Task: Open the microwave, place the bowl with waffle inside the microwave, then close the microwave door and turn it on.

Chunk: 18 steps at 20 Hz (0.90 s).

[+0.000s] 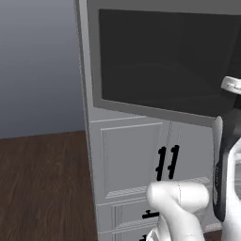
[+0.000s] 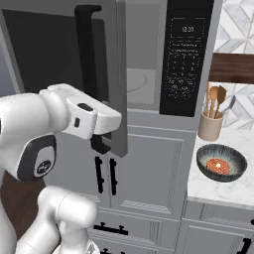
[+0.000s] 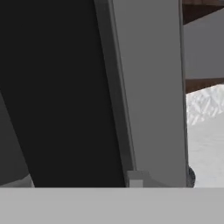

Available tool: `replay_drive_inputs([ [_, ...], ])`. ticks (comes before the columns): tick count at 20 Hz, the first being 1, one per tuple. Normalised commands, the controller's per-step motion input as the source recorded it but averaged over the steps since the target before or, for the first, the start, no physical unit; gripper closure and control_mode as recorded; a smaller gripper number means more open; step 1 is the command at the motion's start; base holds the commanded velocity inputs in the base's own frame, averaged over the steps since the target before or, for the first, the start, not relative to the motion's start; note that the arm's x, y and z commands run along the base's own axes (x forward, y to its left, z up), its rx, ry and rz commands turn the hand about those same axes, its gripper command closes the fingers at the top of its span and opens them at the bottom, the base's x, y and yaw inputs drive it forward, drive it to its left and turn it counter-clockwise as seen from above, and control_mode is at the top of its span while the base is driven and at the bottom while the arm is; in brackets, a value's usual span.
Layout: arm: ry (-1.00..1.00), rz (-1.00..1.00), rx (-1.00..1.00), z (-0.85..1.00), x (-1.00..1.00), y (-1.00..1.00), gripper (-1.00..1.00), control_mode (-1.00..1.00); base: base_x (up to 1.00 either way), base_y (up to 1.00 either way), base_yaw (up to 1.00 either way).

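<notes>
From the right base view I see the microwave door point(image 2: 59, 64) swung partly open, its free edge turned toward me, with the long black handle point(image 2: 88, 59) standing upright on its face. My claw point(image 2: 101, 141) sits at the lower end of that handle, against the door's bottom corner. Its fingers are hidden behind the white hand, so I cannot tell whether they are apart, together or clamped on the bar.

To the right of the claw and higher up, the same view shows the microwave point(image 2: 144, 64) cavity open, with a pale turntable point(image 2: 140, 79) inside and the dark control panel point(image 2: 184, 54) beyond it. Well off to the right of the claw and a little lower, the bowl point(image 2: 221, 162) rests on the marble bench point(image 2: 218, 188) with the waffle point(image 2: 219, 166) in it, just in front of a crock of wooden utensils point(image 2: 212, 116).

The left base view gives me the other side: the door's wide dark glass point(image 1: 164, 56) seen face on, the grey cabinet doors point(image 1: 132, 157) with short black handles below it, and a wooden floor point(image 1: 42, 183).

The hand view is pressed close to the door, showing dark glass point(image 3: 61, 92) and the grey frame point(image 3: 148, 87), with a strip of pale bench point(image 3: 204, 140) past its edge.
</notes>
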Motion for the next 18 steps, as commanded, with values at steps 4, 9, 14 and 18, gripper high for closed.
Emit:
replay_drive_inputs([
  [4,-0.01,-0.23,-0.08,0.0,-1.0,0.3,1.0,-1.0,0.0,0.0,0.0],
  [9,-0.05,-0.2,-0.06,0.0,-0.99,0.13,1.0,-1.0,0.0,0.0,0.0],
  [14,-0.06,-0.12,-0.06,-0.02,-0.61,0.17,1.0,-1.0,0.0,0.0,0.0],
  [18,-0.01,-0.05,-0.11,-0.23,-0.22,0.36,1.0,-1.0,0.0,0.0,0.0],
])
